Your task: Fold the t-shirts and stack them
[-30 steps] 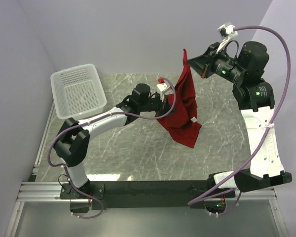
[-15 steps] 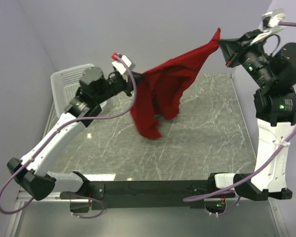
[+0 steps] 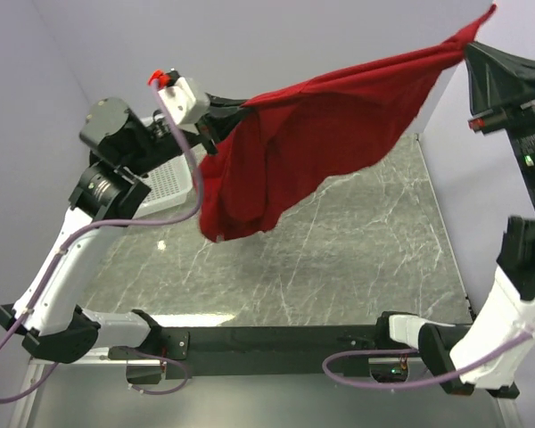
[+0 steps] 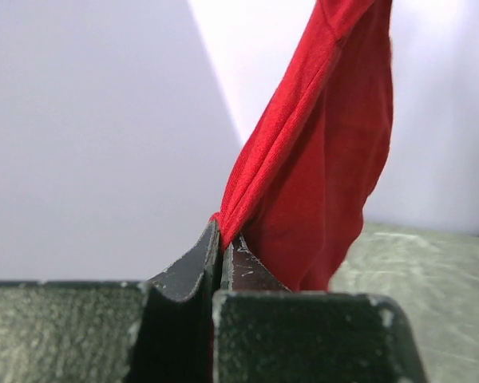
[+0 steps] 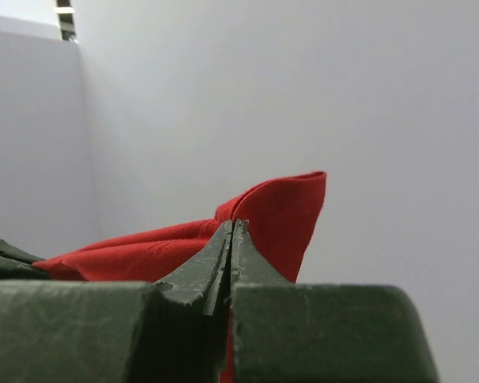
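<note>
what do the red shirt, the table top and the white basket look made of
The red t-shirt: soft matte knit, likely cotton; it drapes and creases, fine ribbing shows in the left wrist view. The table top: grey with white veins, slightly glossy; marble or a printed laminate. The basket: white perforated walls, probably plastic.

T-shirt (image 3: 330, 125) bars the upper middle.
Room to pass lies low over the table (image 3: 357, 259), right of its hanging fold; the basket (image 3: 174, 181) stands at far left.
</note>
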